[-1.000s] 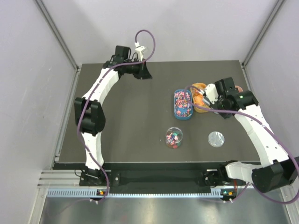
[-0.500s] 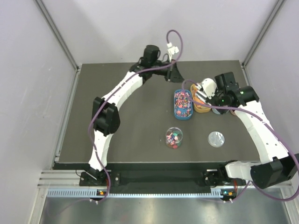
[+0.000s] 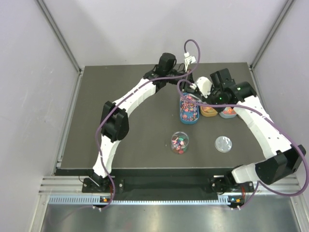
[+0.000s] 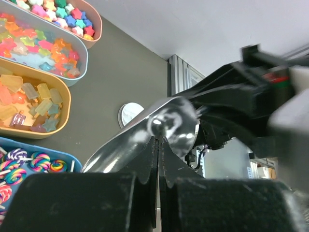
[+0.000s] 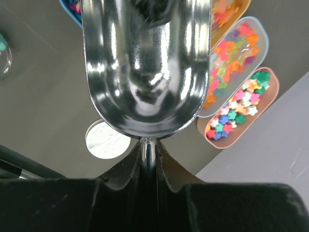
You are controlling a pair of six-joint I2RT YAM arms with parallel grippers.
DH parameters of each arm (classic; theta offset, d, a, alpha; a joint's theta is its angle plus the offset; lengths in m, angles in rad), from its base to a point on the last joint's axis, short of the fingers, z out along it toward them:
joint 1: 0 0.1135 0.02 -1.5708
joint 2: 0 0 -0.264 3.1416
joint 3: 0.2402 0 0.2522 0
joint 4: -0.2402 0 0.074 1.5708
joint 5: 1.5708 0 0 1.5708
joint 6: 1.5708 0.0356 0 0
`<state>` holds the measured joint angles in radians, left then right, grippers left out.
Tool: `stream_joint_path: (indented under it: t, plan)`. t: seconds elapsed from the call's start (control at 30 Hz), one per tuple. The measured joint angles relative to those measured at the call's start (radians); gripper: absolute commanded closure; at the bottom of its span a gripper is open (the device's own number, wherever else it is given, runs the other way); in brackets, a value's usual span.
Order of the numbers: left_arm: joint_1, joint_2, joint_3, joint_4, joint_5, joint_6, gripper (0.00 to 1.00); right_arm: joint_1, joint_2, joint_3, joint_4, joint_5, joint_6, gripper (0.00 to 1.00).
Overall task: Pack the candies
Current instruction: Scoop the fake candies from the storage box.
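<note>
Your right hand [image 5: 148,151] is clamped on the handle of the metal scoop [image 5: 147,63], whose bowl reaches out over the dark counter [image 3: 145,137] by the oval trays [image 3: 189,123]. Your left hand [image 4: 158,151] is clenched, its fingers pressed together on nothing. It sits just beside the scoop, near the far end of the blue tray. The candies [image 4: 46,48] lie in four trays ranged side by side at the counter's far right — lollipop swirls in the blue one, gummies in the orange and grey-blue, stars in the pink. More sit in the clear cup [image 3: 180,142] nearer the arm bases — the round lid [image 3: 223,143] lies to its right, apart.
</note>
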<state>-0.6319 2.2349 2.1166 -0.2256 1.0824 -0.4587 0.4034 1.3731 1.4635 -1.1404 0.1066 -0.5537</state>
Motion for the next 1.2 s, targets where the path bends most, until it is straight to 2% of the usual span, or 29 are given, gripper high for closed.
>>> stream_joint_path:
  t: [0.53, 0.57, 0.83, 1.0, 1.2]
  plan:
    - [-0.058, 0.075, 0.021, -0.045, -0.022, 0.099, 1.00, -0.017, -0.089, 0.042, -0.057, -0.027, 0.032, 1.00]
    - [-0.058, 0.078, 0.031, -0.051, -0.029, 0.104, 0.98, -0.027, -0.094, 0.040, -0.057, -0.027, 0.035, 1.00]
    - [-0.031, 0.062, 0.101, -0.163, -0.214, 0.258, 1.00, -0.117, -0.184, -0.124, 0.038, 0.039, 0.039, 1.00]
    - [0.023, -0.014, -0.033, -0.203, -0.336, 0.337, 1.00, -0.189, -0.164, -0.175, 0.071, 0.086, 0.034, 1.00]
    - [0.070, -0.027, -0.166, -0.289, -0.423, 0.391, 1.00, -0.381, -0.041, -0.151, 0.138, 0.112, 0.035, 1.00]
